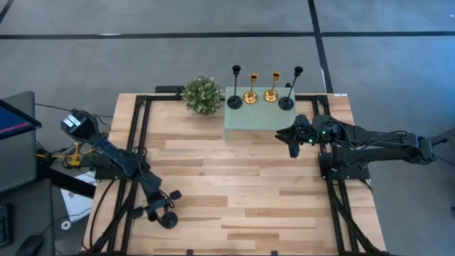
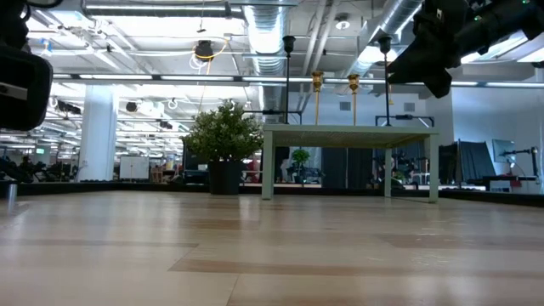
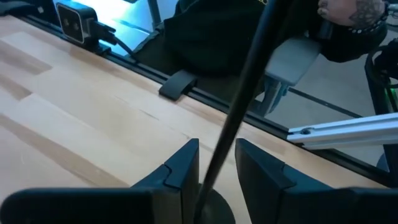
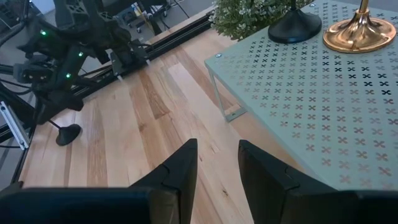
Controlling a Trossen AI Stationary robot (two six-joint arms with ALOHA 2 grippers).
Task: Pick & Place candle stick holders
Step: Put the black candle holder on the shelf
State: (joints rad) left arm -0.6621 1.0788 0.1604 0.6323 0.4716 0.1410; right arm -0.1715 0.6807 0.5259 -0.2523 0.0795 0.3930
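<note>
Left tool [image 3: 214, 180] straddling black candle stick holder [image 3: 242, 106] stem, right tool [image 4: 217, 168] hovering

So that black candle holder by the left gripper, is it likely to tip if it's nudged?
Probably yes: the black candle holder is a tall thin stem on a small disc base, so a push high up could topple it. The stem looks rigid, so it shouldn't bend. It is thin and smooth between the left gripper fingers, so it may slip.
</note>
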